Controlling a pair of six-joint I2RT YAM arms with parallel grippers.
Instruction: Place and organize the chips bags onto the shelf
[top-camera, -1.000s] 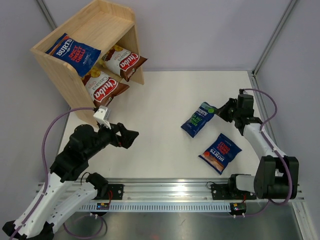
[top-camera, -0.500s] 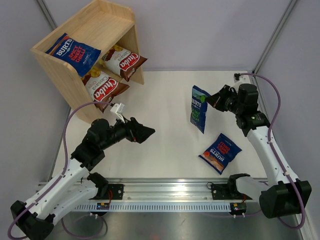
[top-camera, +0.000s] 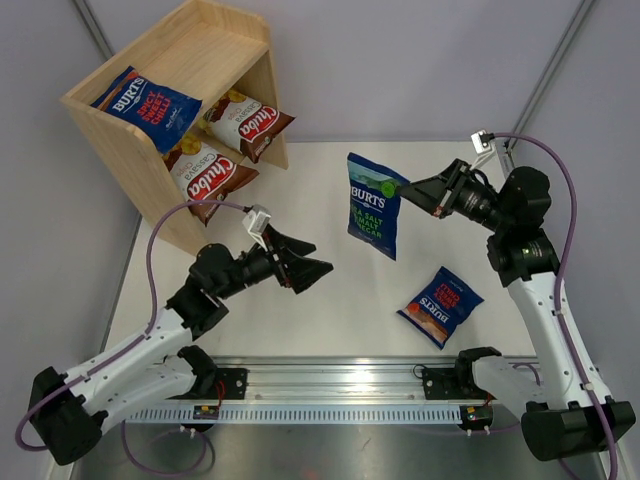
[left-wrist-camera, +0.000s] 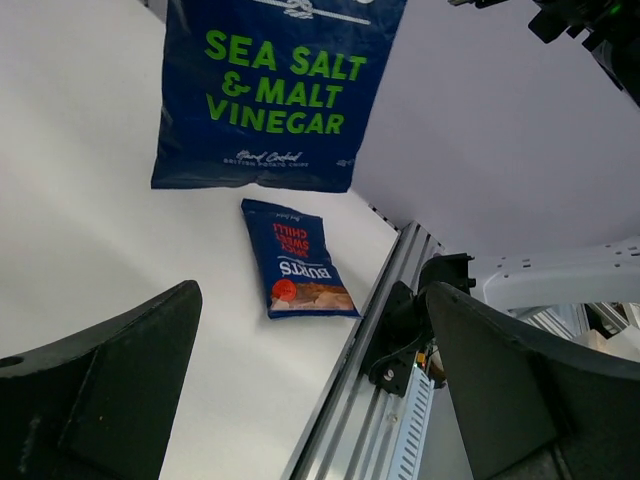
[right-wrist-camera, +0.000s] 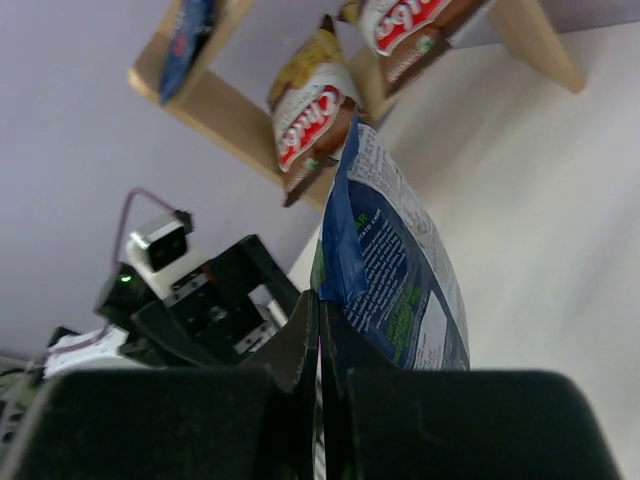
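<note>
The right gripper (top-camera: 410, 190) is clamped on the top edge of the sea-salt Burts bag (top-camera: 373, 205), which hangs in the air well away from the shelf (top-camera: 130, 150). The left gripper (top-camera: 315, 268) gapes empty between shelf and bag.

From the left wrist, the bag dangles just ahead of the spread fingers (left-wrist-camera: 100, 390), and a red-label Burts bag (left-wrist-camera: 297, 272) lies farther from the shelf.

From the right wrist, the pinch seems to catch only the seam, though it is partly hidden.

For a clean handover, the left should close across the bag's lower body before the right releases.

White arms (top-camera: 135, 350) carry black joints (top-camera: 213, 276), purple cables (top-camera: 150, 275) and a black left pincer (top-camera: 322, 258).
</note>
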